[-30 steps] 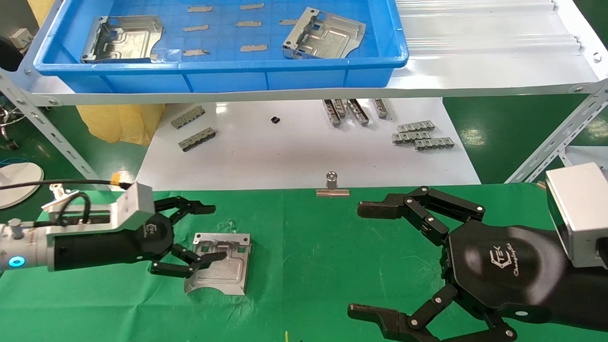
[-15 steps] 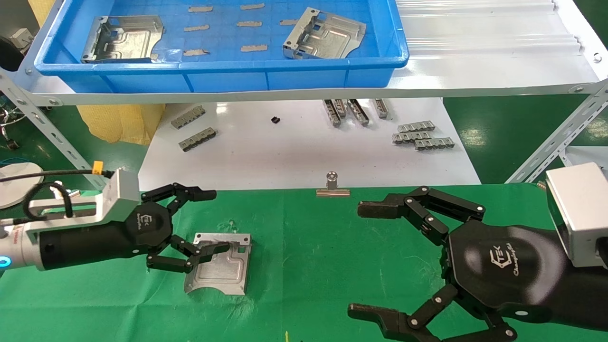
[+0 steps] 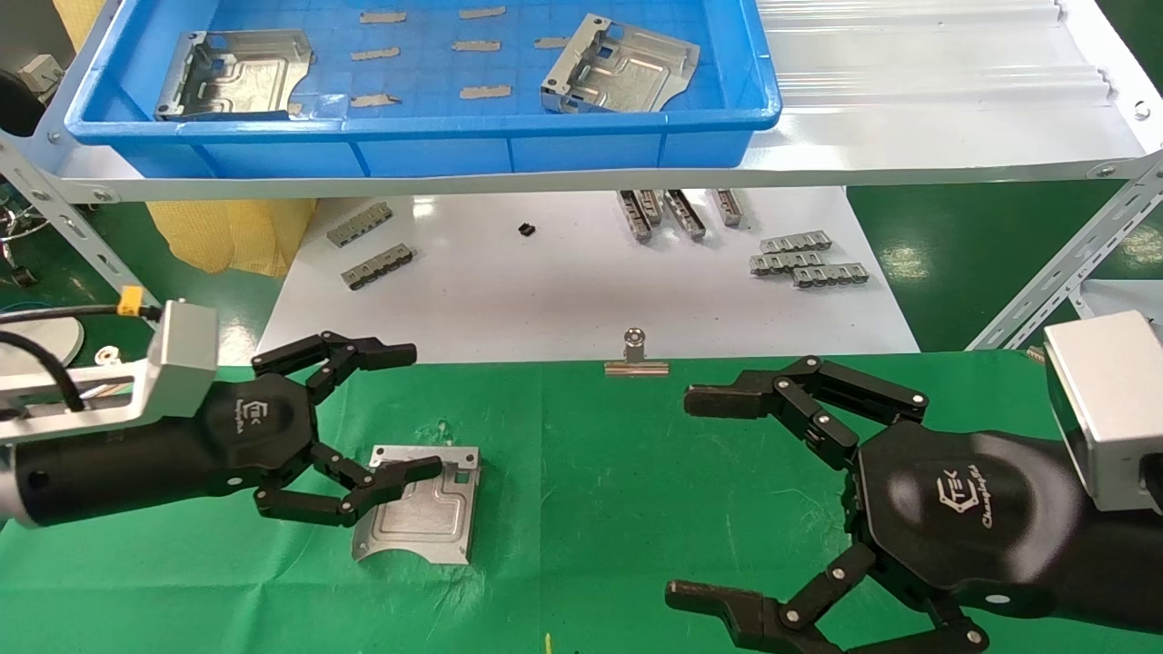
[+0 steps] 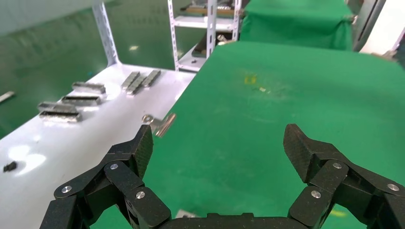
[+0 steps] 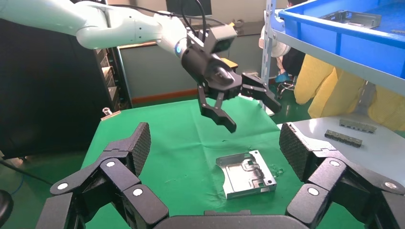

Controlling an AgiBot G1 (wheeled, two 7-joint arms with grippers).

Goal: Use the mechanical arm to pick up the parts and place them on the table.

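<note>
One silvery stamped part (image 3: 420, 514) lies flat on the green table (image 3: 591, 472); it also shows in the right wrist view (image 5: 247, 173). My left gripper (image 3: 400, 409) is open and empty, raised above the part's left side, clear of it; it shows in the right wrist view (image 5: 248, 107) too. In its own view the open left gripper (image 4: 217, 150) frames bare green cloth. Two more parts (image 3: 234, 73) (image 3: 620, 65) lie in the blue bin (image 3: 418, 136) on the shelf. My right gripper (image 3: 695, 500) is open and empty, high above the table at the right; it also shows in its own view (image 5: 215, 150).
A silver binder clip (image 3: 636, 356) sits at the green cloth's far edge. Small grey toothed strips (image 3: 807, 257) lie on the white board (image 3: 563, 291) under the shelf. A slanted shelf strut (image 3: 1063, 272) stands at the right.
My left gripper has drawn back to the left and risen away from the part, its fingers staying open. The part stays on the cloth. The right arm has not moved.
</note>
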